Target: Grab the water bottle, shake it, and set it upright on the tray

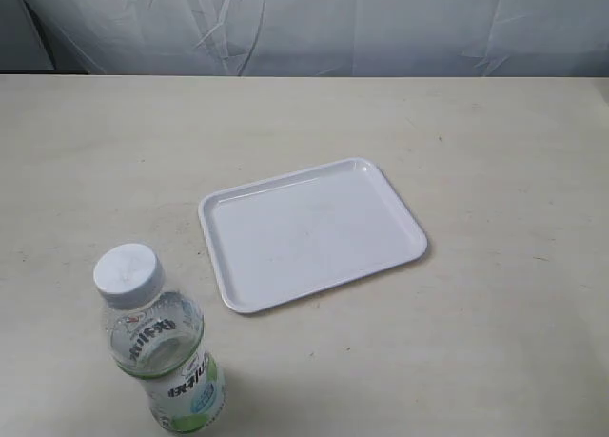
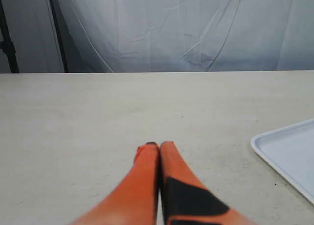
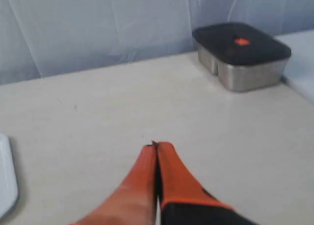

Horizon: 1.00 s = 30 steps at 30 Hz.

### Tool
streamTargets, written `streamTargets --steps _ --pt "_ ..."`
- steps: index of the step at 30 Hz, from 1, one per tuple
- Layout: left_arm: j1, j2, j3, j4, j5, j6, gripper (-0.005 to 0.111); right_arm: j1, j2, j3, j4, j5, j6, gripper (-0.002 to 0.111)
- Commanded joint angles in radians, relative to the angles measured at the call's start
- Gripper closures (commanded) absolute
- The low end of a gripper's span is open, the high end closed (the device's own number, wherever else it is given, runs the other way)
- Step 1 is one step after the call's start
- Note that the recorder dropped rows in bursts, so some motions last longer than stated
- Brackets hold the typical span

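Note:
The water bottle [image 1: 160,348] stands upright near the table's front left edge, clear with a white cap and a white-and-green label. The white tray [image 1: 310,231] lies flat at the middle of the table, to the right of the bottle and farther back; one corner of the tray [image 2: 289,155] shows in the left wrist view and a sliver of the tray [image 3: 6,188] in the right wrist view. Neither gripper appears in the exterior view. My left gripper [image 2: 159,145] is shut with nothing in it, orange fingers pressed together over bare table. My right gripper [image 3: 157,145] is shut and holds nothing.
A metal box with a black lid [image 3: 241,53] stands on the table beyond the right gripper, near the backdrop. A pale wrinkled curtain [image 1: 304,23] hangs behind the table's far edge.

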Motion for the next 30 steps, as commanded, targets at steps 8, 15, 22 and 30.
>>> streamTargets --steps 8,15,22,30 --pt "0.001 -0.004 0.003 0.000 -0.001 -0.004 0.106 -0.002 -0.004 0.002 0.564 -0.657 0.068 0.109" --pt "0.001 -0.004 0.003 0.000 -0.001 -0.004 0.106 0.000 -0.002 0.000 0.298 -0.490 0.634 0.109" --pt "0.001 -0.004 0.003 0.000 -0.001 -0.004 0.106 0.150 0.298 -0.319 -1.147 -0.626 1.276 0.109" --pt "0.001 -0.004 0.003 0.000 -0.001 -0.004 0.106 0.207 0.963 -0.589 -1.526 -1.379 1.205 0.078"
